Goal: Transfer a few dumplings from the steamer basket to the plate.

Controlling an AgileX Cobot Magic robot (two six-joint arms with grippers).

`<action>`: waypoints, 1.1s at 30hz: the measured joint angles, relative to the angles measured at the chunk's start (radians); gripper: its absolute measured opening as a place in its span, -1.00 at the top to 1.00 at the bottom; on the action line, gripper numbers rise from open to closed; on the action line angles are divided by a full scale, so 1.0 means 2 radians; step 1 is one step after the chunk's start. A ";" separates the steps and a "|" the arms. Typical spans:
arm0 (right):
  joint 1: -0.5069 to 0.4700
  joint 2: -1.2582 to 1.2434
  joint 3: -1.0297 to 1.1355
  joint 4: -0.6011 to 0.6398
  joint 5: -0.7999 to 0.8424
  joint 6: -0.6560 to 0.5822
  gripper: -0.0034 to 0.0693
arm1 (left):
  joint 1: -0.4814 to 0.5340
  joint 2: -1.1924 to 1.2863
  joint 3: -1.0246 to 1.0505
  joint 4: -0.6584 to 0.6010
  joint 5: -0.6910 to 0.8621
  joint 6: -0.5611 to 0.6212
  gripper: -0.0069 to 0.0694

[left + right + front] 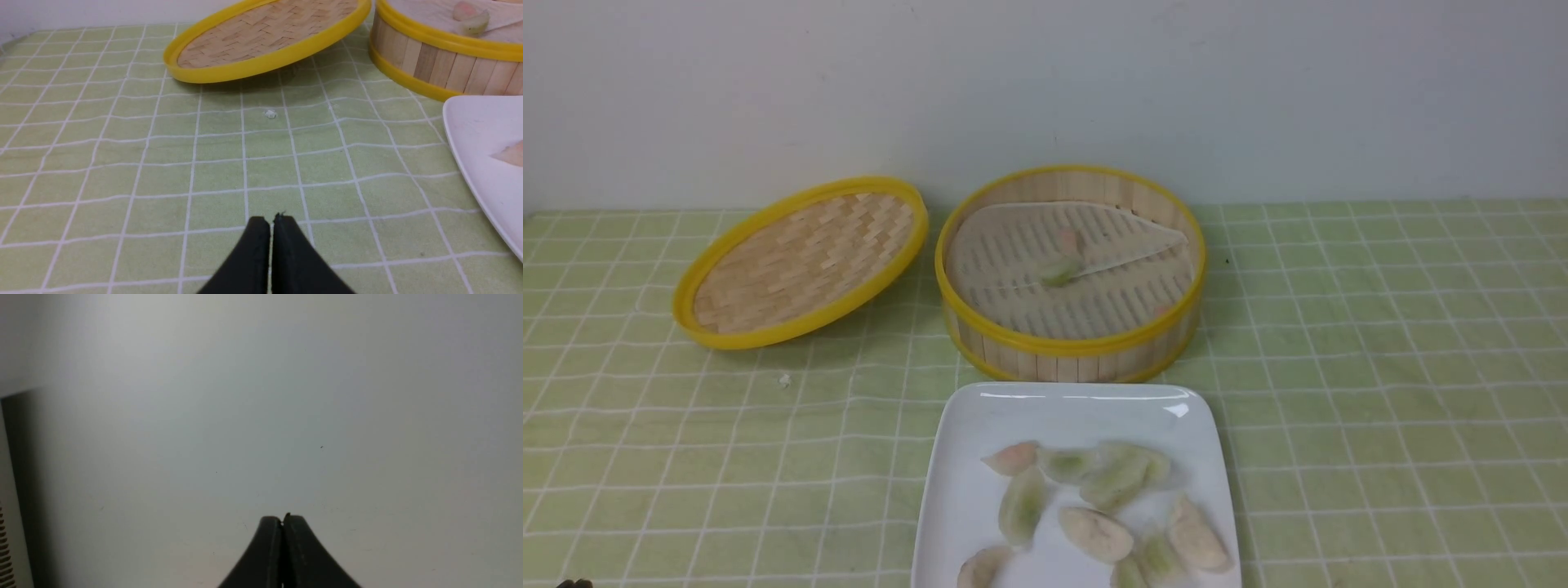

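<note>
A green tablecloth [1380, 367] with a white grid covers the table, and a plain pale wall [1045, 82] stands behind it. In the front view the steamer basket [1070, 347] sits just past the middle of the cloth, its yellow rim around a pale liner [1029, 253] with slots. A few dumplings remain inside: a pink one [1070, 239] and a green one [1058, 272] touching near the centre, and what looks like another small pinkish one [1161, 310] against the wall at about 4 o'clock. From the basket, the woven lid [800, 261] lies at 9 o'clock, tilted, with its far edge raised and close to the basket's rim. A tiny white crumb [784, 380] rests on the cloth near the lid's front edge.

The white plate [980, 457] lies at 6 o'clock from the basket, just beside it, and runs out of the picture at the near edge. The dumplings [1094, 506] on it, about nine, cluster on its near half, several touching or overlapping, green, pink and cream.

The left gripper [271, 220] hangs low over bare cloth, well apart from the lid and the plate, its black jaws pressed together on nothing. The right gripper [282, 519] faces only a blank pale surface, its jaws pressed together too and empty.
</note>
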 joint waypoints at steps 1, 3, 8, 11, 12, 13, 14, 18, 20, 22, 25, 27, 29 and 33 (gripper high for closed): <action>0.000 0.000 0.001 0.012 -0.001 -0.007 0.93 | 0.000 0.000 0.000 0.000 0.000 0.000 0.83; 0.000 0.000 0.003 0.040 -0.002 -0.032 0.93 | 0.000 0.000 0.000 0.000 0.000 0.000 0.83; 0.000 0.000 0.027 0.134 -0.009 -0.143 0.93 | 0.000 0.000 0.000 0.000 0.000 0.000 0.83; 0.000 0.000 0.041 0.157 -0.011 -0.167 0.93 | 0.000 0.000 0.000 0.000 0.000 0.000 0.83; 0.000 0.000 0.049 0.161 -0.012 -0.173 0.93 | 0.000 0.000 0.000 0.000 0.000 0.000 0.83; -0.001 0.000 0.058 0.161 -0.014 -0.174 0.93 | 0.000 0.000 0.000 0.000 0.000 0.000 0.83; -0.007 0.000 0.068 0.162 -0.015 -0.177 0.93 | 0.000 0.000 0.000 0.000 0.000 0.000 0.83; -0.087 -0.003 0.114 0.169 -0.014 -0.178 0.93 | 0.000 0.000 0.000 0.000 0.000 0.000 0.83; -0.141 -0.003 0.145 0.170 -0.011 -0.178 0.93 | 0.000 0.000 0.000 0.000 0.000 0.000 0.83; -0.191 -0.003 0.181 0.170 -0.009 -0.178 0.93 | 0.000 0.000 0.000 0.000 0.000 0.000 0.83; -0.259 -0.003 0.249 0.169 -0.007 -0.178 0.93 | 0.000 0.000 0.000 0.000 0.000 0.000 0.83; -0.287 -0.003 0.290 0.169 -0.008 -0.178 0.93 | 0.000 0.000 0.000 0.000 0.000 0.000 0.83; -0.301 -0.002 0.310 0.169 -0.012 -0.177 0.93 | 0.000 0.000 0.000 0.000 0.000 0.000 0.83; -0.309 -0.002 0.315 0.170 -0.046 -0.178 0.93 | 0.000 0.000 0.000 0.000 0.000 0.000 0.83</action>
